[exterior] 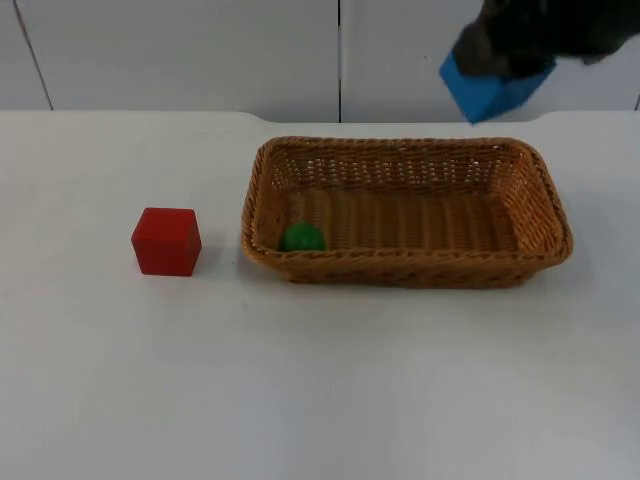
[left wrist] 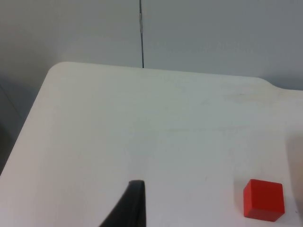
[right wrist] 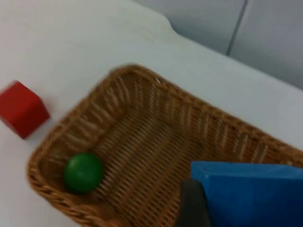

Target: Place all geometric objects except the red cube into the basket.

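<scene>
Overhead, your right gripper (exterior: 505,60) clamps a blue block (exterior: 492,88) above the wicker basket's (exterior: 545,185) far right corner; green ball (exterior: 301,238) sits inside, near left. Red cube (exterior: 166,241) stands left of the basket. Left gripper's (left wrist: 130,208) fingers: you can't tell, arm waiting.

The right arm reaches in from the upper right, held high above the table near the back wall. Its right gripper (exterior: 505,75) is clamped on a blue block (exterior: 492,88), one dark fingertip (right wrist: 191,208) pressed against the block's side in the right wrist view. The left arm waits; one black fingertip (left wrist: 130,205) of the left gripper hangs above the table.
</scene>
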